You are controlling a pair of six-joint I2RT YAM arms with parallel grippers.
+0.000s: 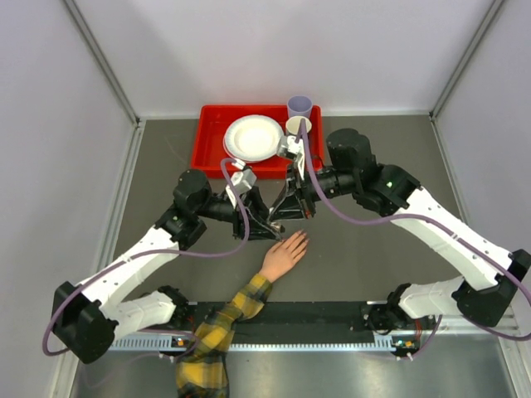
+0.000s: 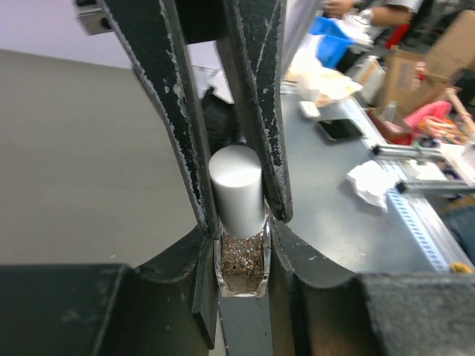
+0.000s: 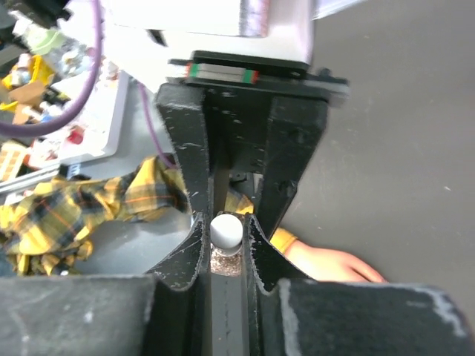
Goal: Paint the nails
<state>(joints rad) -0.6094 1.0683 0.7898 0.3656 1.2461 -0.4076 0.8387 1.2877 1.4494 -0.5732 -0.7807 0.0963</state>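
Note:
A small clear bottle (image 2: 241, 268) of brown glitter polish with a white cap (image 2: 237, 189) is held in the air between both grippers. My left gripper (image 2: 241, 245) is shut on the bottle's glass body. My right gripper (image 3: 225, 230) is shut on the white cap (image 3: 225, 231). In the top view the left gripper (image 1: 267, 224) and the right gripper (image 1: 288, 211) meet just above the pale peach mannequin hand (image 1: 284, 254). It lies flat, fingers pointing up-right, its nails (image 1: 300, 239) too small to make out their colour. The plaid sleeve (image 1: 220, 327) runs toward the near edge.
A red tray (image 1: 209, 141) at the back holds a white plate (image 1: 253, 137). A purple cup (image 1: 299, 106) and a white cup (image 1: 298, 124) stand beside it. A black rail (image 1: 332, 330) runs along the near edge. Grey walls enclose the table.

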